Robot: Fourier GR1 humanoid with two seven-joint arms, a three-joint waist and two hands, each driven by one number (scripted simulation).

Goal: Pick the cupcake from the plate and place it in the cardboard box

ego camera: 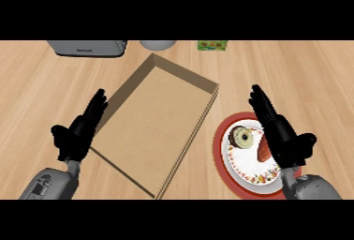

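A cupcake (243,137) with pale frosting sits on a white plate with a red rim (223,154) at the right of the counter. My right hand (280,131) hovers over the plate's right side, fingers straight and pointing away, hiding part of the plate. A red thing (263,151) lies on the plate right beside that hand. The shallow open cardboard box (155,126) lies tilted in the middle, nothing inside it. My left hand (79,131) is open at the box's left edge, fingers straight.
A grey toaster (88,48) stands at the back left. Beside it along the back edge are a grey round object (158,44) and a small green packet (212,45). Bare wooden counter surrounds the box.
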